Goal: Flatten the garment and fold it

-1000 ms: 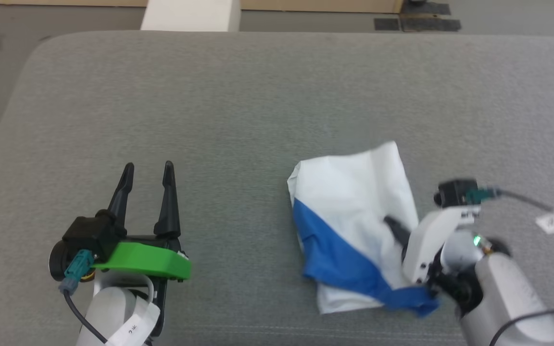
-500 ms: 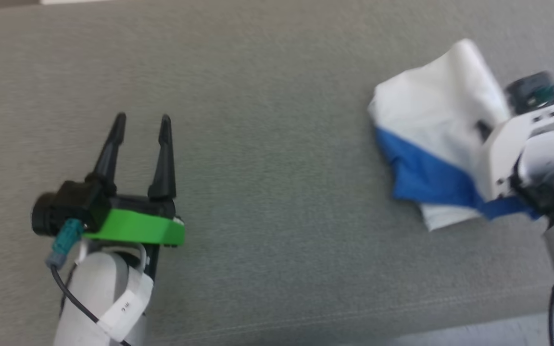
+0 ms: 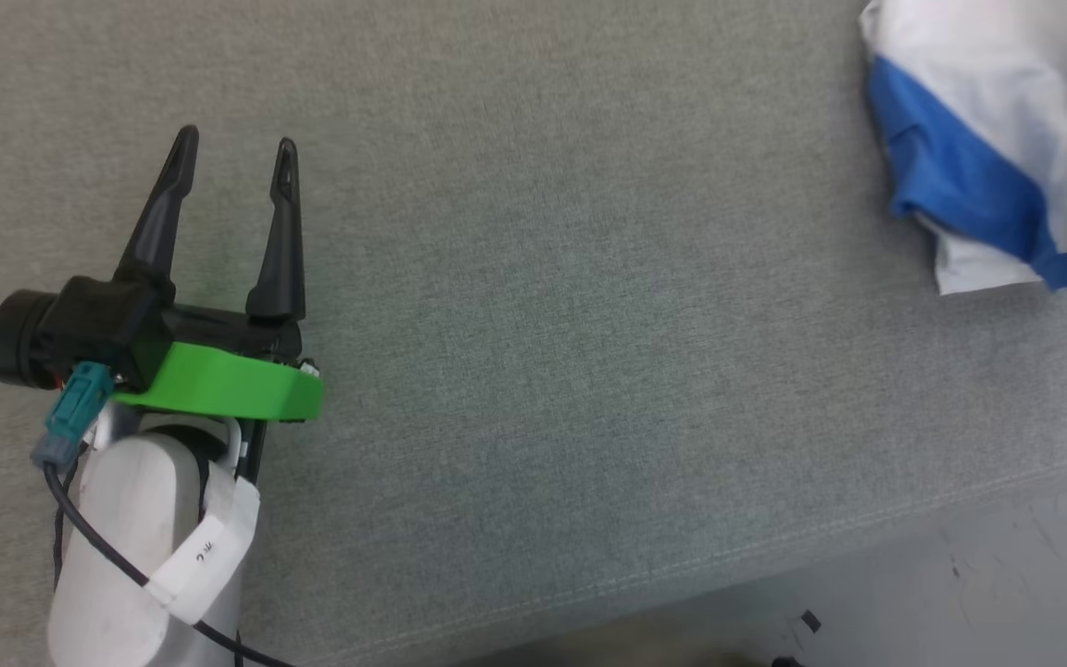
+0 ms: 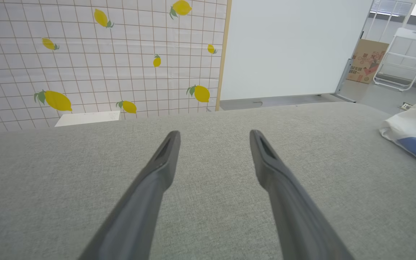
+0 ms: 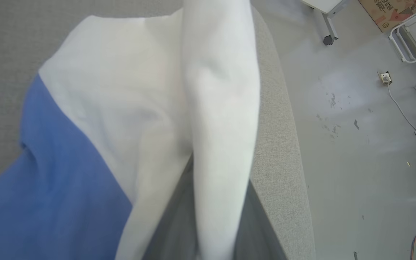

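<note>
While the garment [image 4: 415, 122] lies bunched, a cardboard box [image 4: 367, 61] stands beyond.

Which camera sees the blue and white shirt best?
The right wrist view: the shirt is big and close, white and blue both clear. The head view cuts the shirt off at the top right corner; the left wrist view catches a small piece at its right edge.

Nothing reads clearly: the white tag [image 3: 205, 556] at lower left and the cardboard box [image 4: 366, 61] at upper right bear illegible print.
</note>
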